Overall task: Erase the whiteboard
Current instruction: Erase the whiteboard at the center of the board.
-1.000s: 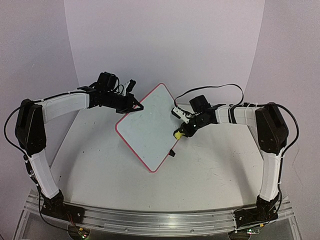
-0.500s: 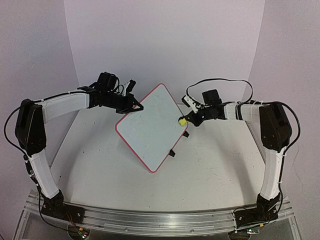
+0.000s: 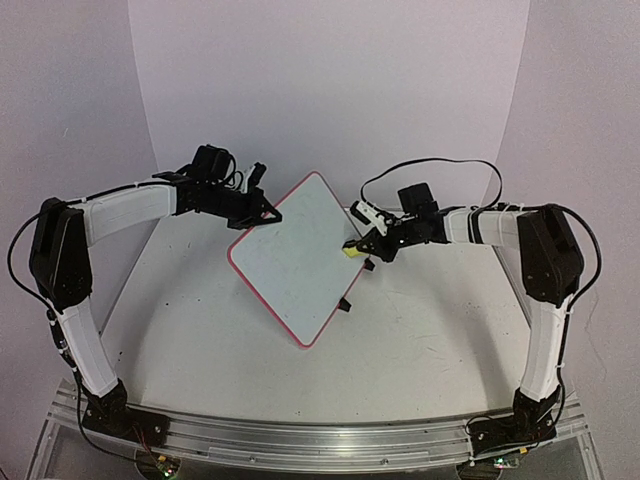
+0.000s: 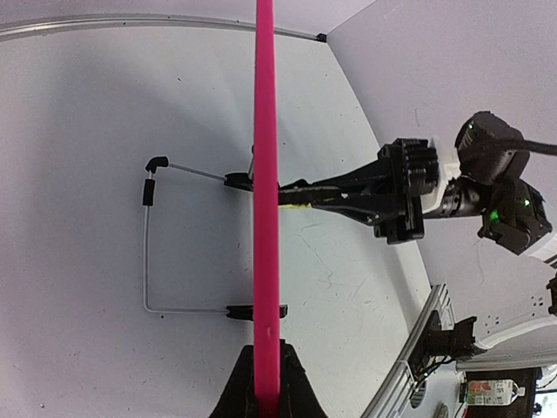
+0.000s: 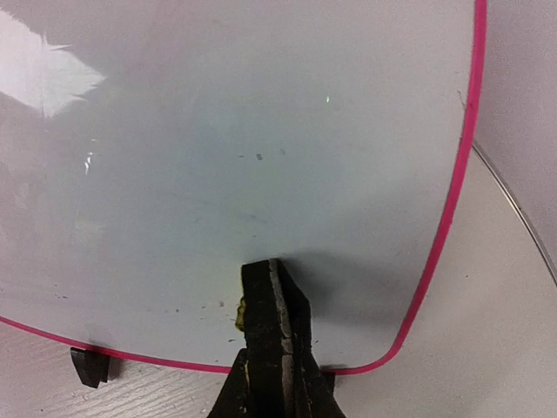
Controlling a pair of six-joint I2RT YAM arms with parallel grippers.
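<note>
One counter [image 3: 420,330] carries one whiteboard [image 3: 290,265], propped at a tilt between two arms. The left arm [image 3: 125,210] has its jaws clamped on the pink frame at the whiteboard's upper-left edge. The right arm [image 3: 490,228] has its jaws pinched tight on one yellow block [image 3: 353,251], pressed to the whiteboard's face near its right corner. Two black feet [image 3: 345,305] show along the whiteboard's lower-right edge.

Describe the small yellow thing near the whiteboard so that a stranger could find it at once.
Find the whiteboard, the pink-framed white panel standing tilted in the middle of the table. At its right edge, the black fingers of the right arm press a tiny yellow block to the white face. Nothing else there is yellow.
</note>
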